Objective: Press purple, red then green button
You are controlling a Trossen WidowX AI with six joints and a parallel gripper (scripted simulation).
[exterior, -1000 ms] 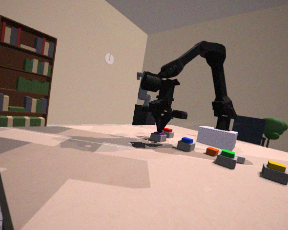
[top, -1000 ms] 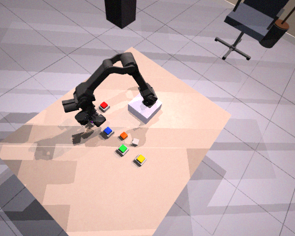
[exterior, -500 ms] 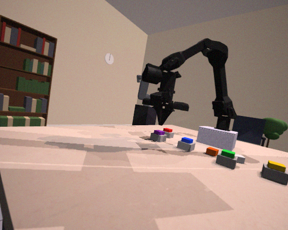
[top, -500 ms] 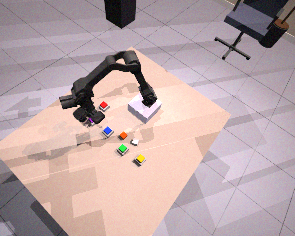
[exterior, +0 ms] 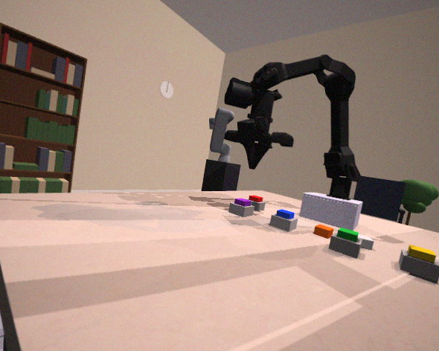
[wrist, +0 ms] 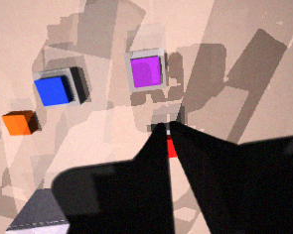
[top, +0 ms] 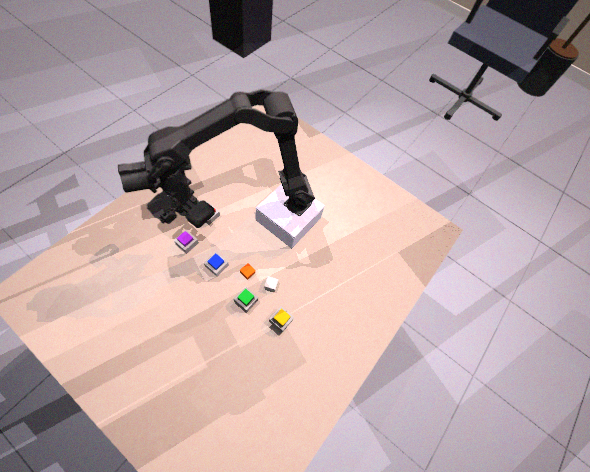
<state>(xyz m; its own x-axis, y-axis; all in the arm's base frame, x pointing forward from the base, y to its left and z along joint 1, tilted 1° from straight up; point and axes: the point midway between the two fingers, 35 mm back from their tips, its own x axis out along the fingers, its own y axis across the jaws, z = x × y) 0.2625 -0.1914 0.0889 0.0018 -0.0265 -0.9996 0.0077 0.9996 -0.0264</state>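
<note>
My gripper [top: 181,212] [exterior: 254,165] [wrist: 166,127] is shut on nothing and hangs well above the table, its tip pointing down. In the wrist view a sliver of the red button [wrist: 171,148] shows between the fingers, right below the tip. The red button [exterior: 255,198] is mostly hidden by the gripper in the top view. The purple button [top: 185,239] [exterior: 242,201] [wrist: 146,70] stands just in front of it, uncovered. The green button [top: 245,297] [exterior: 347,234] stands farther along the row, away from the gripper.
A blue button [top: 215,261] [exterior: 285,213] [wrist: 52,91] and a yellow button [top: 281,318] [exterior: 421,253] share the table. An orange block [top: 247,271] [exterior: 323,230] [wrist: 19,124] and a white block [top: 270,283] [exterior: 366,242] lie near the green button. The arm's white base box [top: 289,217] [exterior: 331,209] stands behind.
</note>
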